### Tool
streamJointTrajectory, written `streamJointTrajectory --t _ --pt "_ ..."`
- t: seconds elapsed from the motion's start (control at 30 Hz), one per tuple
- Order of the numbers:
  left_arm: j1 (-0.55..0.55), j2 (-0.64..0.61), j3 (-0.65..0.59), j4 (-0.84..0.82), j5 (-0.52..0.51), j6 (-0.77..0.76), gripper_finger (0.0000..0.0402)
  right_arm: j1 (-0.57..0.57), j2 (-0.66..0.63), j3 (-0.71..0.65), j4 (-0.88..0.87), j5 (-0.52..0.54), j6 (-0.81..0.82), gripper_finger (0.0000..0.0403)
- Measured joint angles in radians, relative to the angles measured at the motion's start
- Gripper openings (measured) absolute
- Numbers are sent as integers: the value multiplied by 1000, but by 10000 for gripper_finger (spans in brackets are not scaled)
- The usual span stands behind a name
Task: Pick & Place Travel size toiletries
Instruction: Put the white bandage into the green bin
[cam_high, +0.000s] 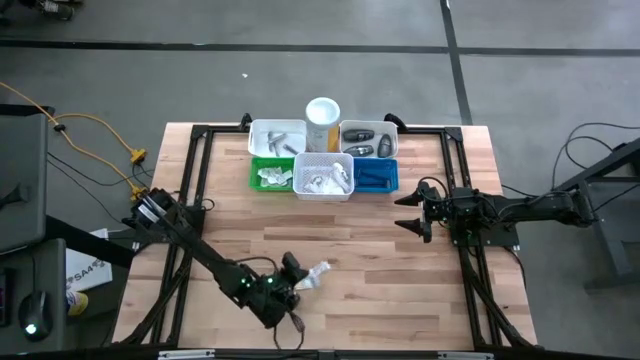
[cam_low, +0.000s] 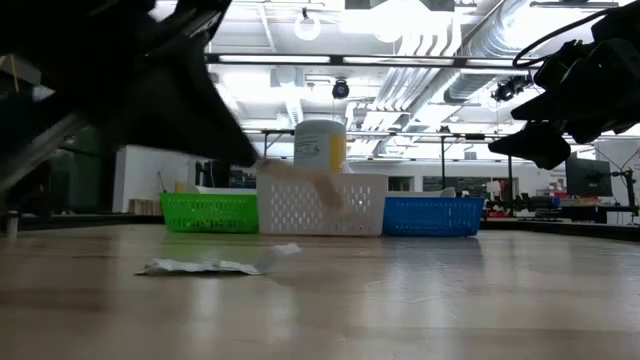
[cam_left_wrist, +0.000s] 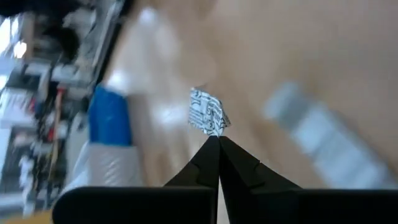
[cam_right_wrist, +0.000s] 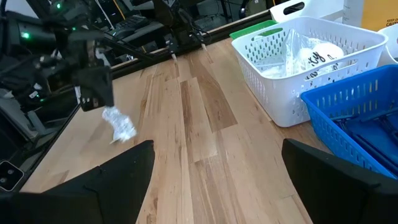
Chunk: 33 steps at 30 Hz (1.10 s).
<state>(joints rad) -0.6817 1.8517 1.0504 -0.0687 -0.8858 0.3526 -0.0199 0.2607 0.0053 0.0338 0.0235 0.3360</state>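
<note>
Near the front edge of the counter (cam_high: 400, 280), left of centre, the left gripper (cam_high: 300, 283) has its jaws closed on a crinkly packet (cam_high: 318, 270), which hangs lifted off the wood. The left wrist view shows the grip best: the two dark fingers meet at a point with the printed packet pinched at their tips. From the right wrist view the same packet dangles as a pale crumpled lump under the far arm.

The low view shows a second item, a flat silvery sachet (cam_low: 215, 265) lying on the counter in front of the bins; in the high view it is hidden or too faint to make out.

The right gripper (cam_high: 415, 208) hovers above the right side of the counter, just beside the blue bin (cam_high: 376, 177), jaws spread wide and empty; its own wrist view shows the two fingers far apart.

From above, five bins sit at the back of the counter: two white ones in the rear row, and a green bin (cam_high: 270, 174), a white lattice bin (cam_high: 322, 178) and the blue one in the front row. One tall white-and-yellow cylinder (cam_high: 323, 121) stands between the rear two. Dark oval pieces (cam_high: 368, 140) lie in the rear right bin, three as far as can be counted, and pale packets fill the green and lattice bins, too jumbled to count.
</note>
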Motion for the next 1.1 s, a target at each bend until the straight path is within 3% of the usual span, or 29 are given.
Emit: streamJointTrajectory --t 0.23,0.53,0.83,1.1 --pt "95 -74 2 -159 -165 -228 0 0 0 0 0 0 0 346" --pt "252 -219 2 -492 -183 -699 0 0 0 0 0 0 0 346" --pt "454 -367 2 -892 -79 -1104 0 0 0 0 0 0 0 346" --pt "636 -352 2 -912 45 -1065 0 0 0 0 0 0 0 346"
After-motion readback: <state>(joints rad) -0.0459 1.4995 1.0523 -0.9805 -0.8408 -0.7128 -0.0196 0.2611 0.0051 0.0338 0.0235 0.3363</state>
